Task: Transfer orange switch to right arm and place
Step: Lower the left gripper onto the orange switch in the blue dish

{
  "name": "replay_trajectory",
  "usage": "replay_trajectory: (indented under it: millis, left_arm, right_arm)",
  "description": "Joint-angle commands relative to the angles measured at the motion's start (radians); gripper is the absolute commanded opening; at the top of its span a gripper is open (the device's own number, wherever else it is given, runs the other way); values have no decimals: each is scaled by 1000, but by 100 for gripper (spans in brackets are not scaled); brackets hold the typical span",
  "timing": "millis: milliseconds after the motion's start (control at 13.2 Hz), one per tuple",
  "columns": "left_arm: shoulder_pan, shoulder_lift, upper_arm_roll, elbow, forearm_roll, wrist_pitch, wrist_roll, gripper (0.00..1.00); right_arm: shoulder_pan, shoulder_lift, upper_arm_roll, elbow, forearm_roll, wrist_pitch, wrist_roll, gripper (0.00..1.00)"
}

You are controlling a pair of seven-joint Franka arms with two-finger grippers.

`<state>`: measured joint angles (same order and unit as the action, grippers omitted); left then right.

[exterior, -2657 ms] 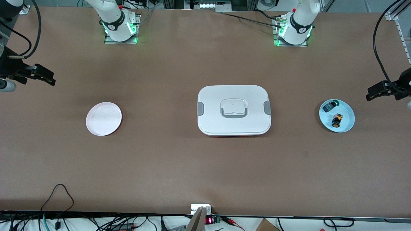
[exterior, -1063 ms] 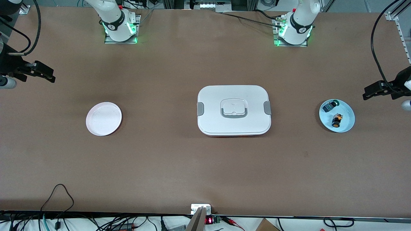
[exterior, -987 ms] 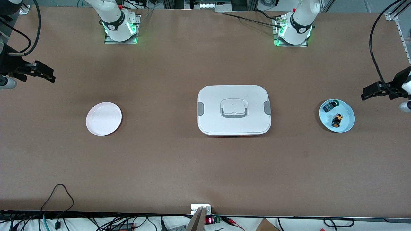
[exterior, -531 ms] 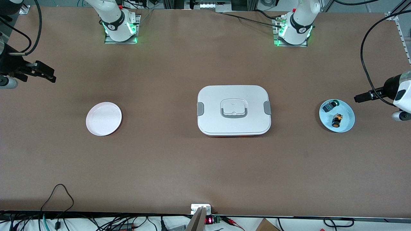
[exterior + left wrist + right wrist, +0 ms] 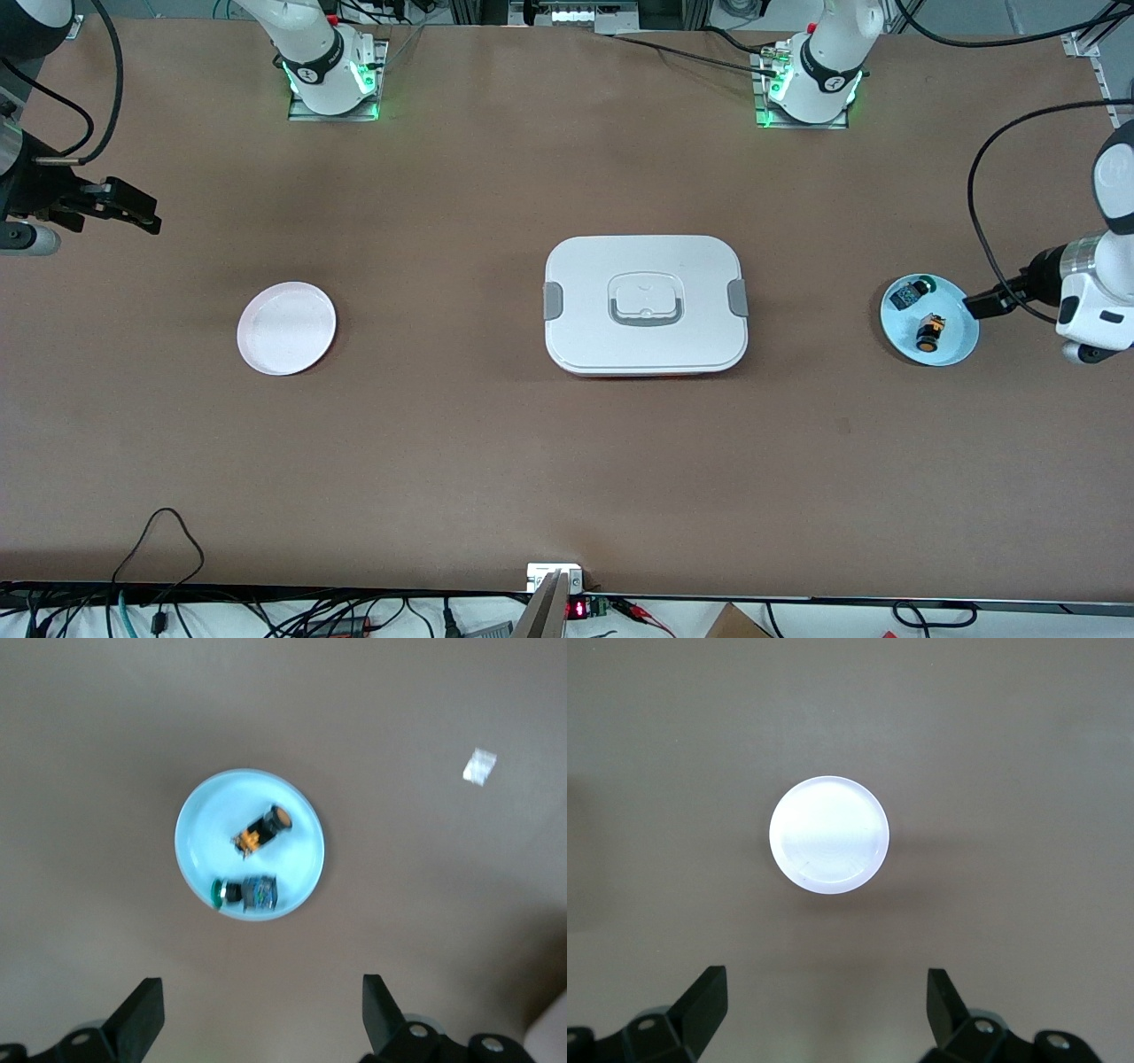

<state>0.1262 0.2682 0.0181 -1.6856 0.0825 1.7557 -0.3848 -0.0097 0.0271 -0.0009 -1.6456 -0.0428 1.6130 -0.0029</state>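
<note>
Clearly, the orange switch (image 5: 928, 331) lies on its side in the blue dish (image 5: 964, 341) at the left arm's end of the table, nearer the front camera than the green-capped switch (image 5: 910, 293) beside it. The left gripper (image 5: 257, 1014), jaws spread wide and empty, is held just beside the dish and above it, so a short reach toward the dish centre is judged to be needed. The right gripper (image 5: 824, 1010), also wide open, waits well apart near the white plate (image 5: 286, 328).

Orange switch (image 5: 928, 330) lies in dish (image 5: 961, 350) (apparently flat).
</note>
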Motion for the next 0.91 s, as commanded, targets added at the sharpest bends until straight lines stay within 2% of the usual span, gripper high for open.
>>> replay_trajectory:
  millis: [0,228,531,835]
  left_arm:
    - [30,18,10,-83,23,164,-6,98]
    - [44,54,31,-158,17,321,-15,97]
    - [47,80,57,-337,2,571,-66,95]
    - [55,129,75,-362,-29,660,-72,95]
  right_arm:
    - [5,22,6,-5,8,8,7,100]
    - [23,45,7,-7,1,7,6,100]
    - [24,65,7,-5,7,8,-6,100]
    - [25,65,7,-8,14,2,1,100]
